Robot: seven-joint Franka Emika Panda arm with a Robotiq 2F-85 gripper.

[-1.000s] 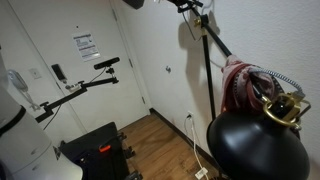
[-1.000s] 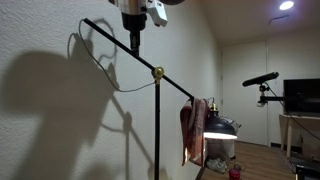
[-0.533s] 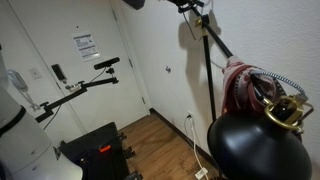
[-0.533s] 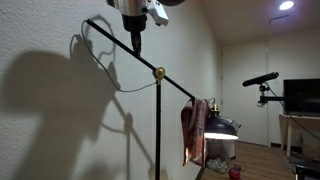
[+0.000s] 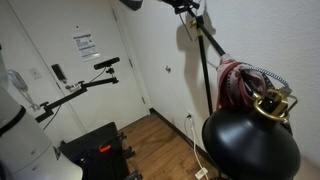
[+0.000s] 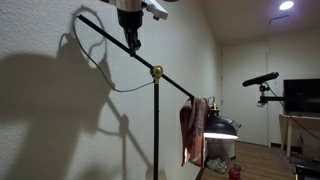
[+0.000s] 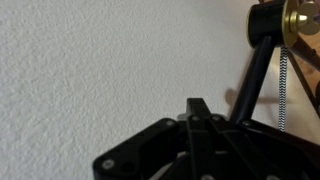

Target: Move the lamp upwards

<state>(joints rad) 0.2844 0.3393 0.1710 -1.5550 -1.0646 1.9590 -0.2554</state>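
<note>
My gripper (image 6: 131,42) hangs from the top of the frame with its jaws pressed together. Its tips are down on the slanted arm of the lamp (image 6: 156,120), on the raised half behind the brass joint (image 6: 156,71). In the wrist view the fingers (image 7: 198,108) meet with no gap and the black rod passes just beside them, so I cannot tell whether it is pinched or only touched. The white wall (image 7: 90,70) lies close behind the rod along its whole length, while the side facing the room is open. The lamp's pole stands upright by that wall. The arm's low end carries the black dome shade (image 5: 250,145), with a red-and-white cloth (image 5: 232,85) draped just above it. A camera on a thin arm (image 6: 262,78) stands well apart from the shade, and the door (image 5: 95,105) is farther off.
</note>
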